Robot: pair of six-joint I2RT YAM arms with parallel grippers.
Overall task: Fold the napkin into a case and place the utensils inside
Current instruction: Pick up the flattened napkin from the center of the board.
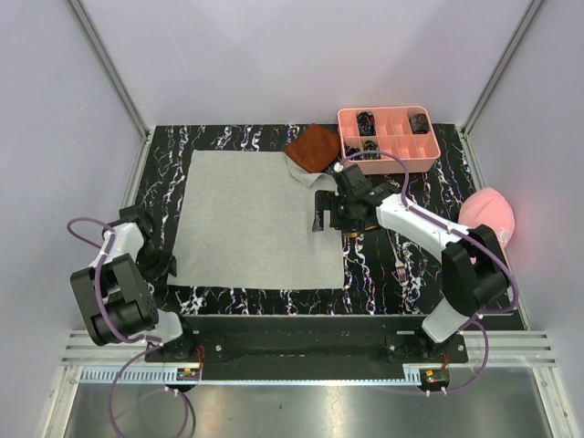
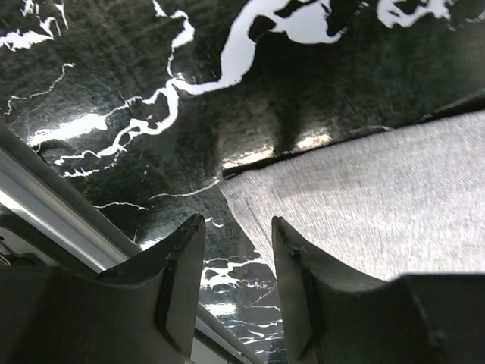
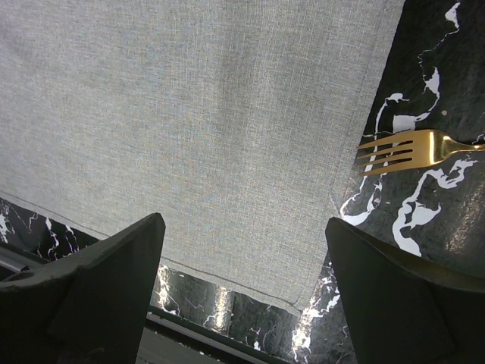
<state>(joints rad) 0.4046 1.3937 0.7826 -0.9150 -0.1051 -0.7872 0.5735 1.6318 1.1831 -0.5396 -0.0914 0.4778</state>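
The light grey napkin [image 1: 255, 219] lies spread flat on the black marbled table [image 1: 228, 137]. Its far right corner is slightly rumpled. My left gripper [image 1: 160, 265] sits low at the napkin's near left corner. In the left wrist view that corner [image 2: 364, 189] lies just ahead of the right finger [image 2: 299, 280], and the left gripper [image 2: 236, 231] is open with nothing between the fingers. My right gripper [image 1: 319, 214] hovers over the napkin's right edge, wide open and empty [image 3: 246, 227] above the cloth [image 3: 189, 114]. A gold-looking fork [image 3: 409, 148] lies on the table beside the napkin's edge, and a slim fork [image 1: 400, 265] shows right of it.
A rust-brown cloth [image 1: 313, 146] lies at the napkin's far right corner. Right of it stands a pink compartment tray [image 1: 422, 157] holding small dark items. A pink cap [image 1: 488, 219] rests at the right edge. White walls enclose the table.
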